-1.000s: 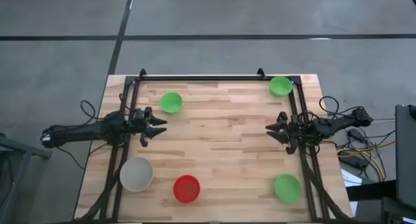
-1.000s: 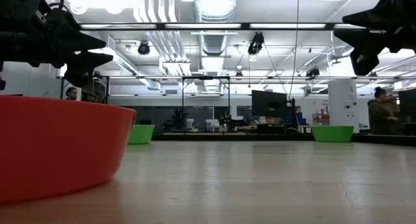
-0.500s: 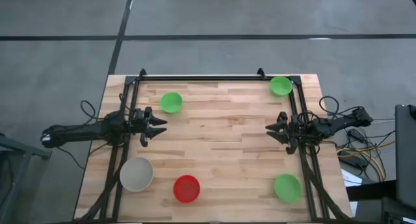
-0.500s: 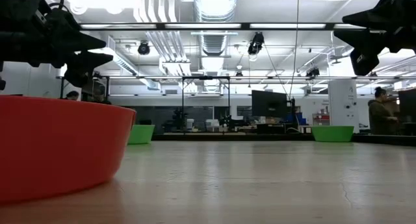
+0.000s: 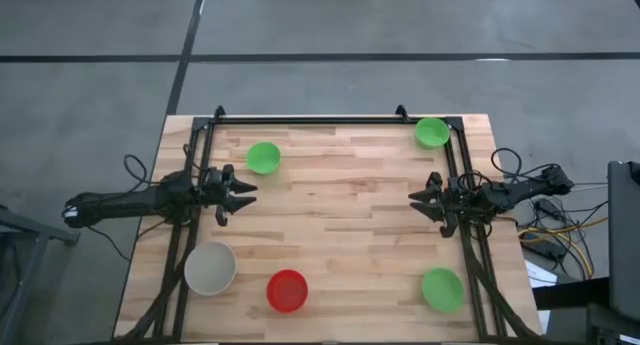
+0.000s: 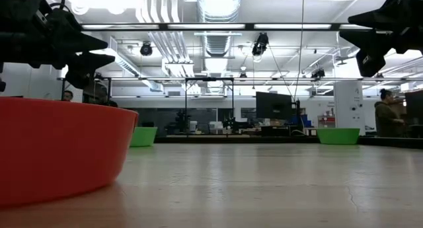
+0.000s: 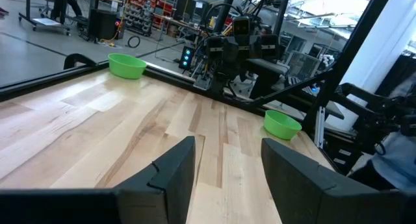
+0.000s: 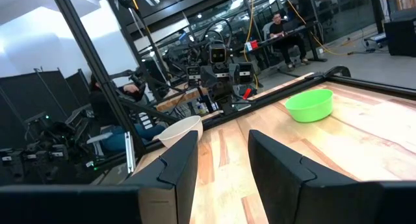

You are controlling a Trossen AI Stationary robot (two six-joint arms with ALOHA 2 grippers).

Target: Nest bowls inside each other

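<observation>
High view: wooden table on grey floor; left hand and right hand released.

Change, low view, far background: person seen just above the rim of the red bowl now shows a little farther toward the picture's left than a second ago, head slightly lower over the rim. Change, same view: a second dark figure just beside that person has altered slightly in outline, too small to tell how. Change, right background: standing person shows a slight shift in posture, too small to make out.
</observation>
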